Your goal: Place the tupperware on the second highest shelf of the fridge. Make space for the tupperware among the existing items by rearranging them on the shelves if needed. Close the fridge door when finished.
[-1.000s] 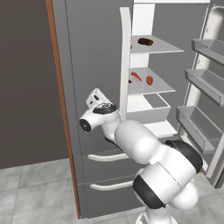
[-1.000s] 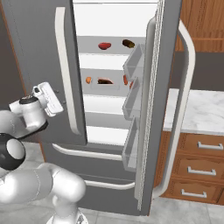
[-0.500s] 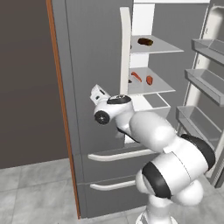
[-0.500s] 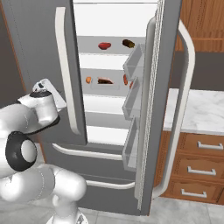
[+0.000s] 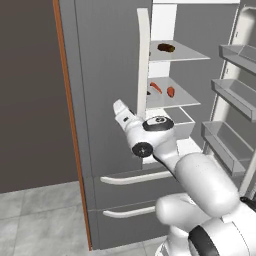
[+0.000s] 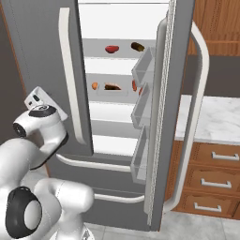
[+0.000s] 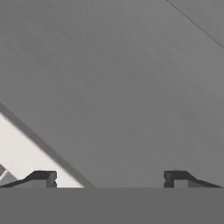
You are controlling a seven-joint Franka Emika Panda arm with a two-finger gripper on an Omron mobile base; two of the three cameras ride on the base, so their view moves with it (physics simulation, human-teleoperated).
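Item: your gripper (image 7: 109,177), jaws apart and empty, faced the fridge (image 5: 105,90)'s closed left door; tupperware (image 6: 111,91) sat on the second highest shelf (image 5: 182,99), so door-closing likely remained.

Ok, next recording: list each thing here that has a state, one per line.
fridge right door: swung open
fridge left door: closed
lower drawers: closed
end effector: open, holding nothing, close to the grey door face
second highest shelf: holds small food lumps
counter drawers: closed
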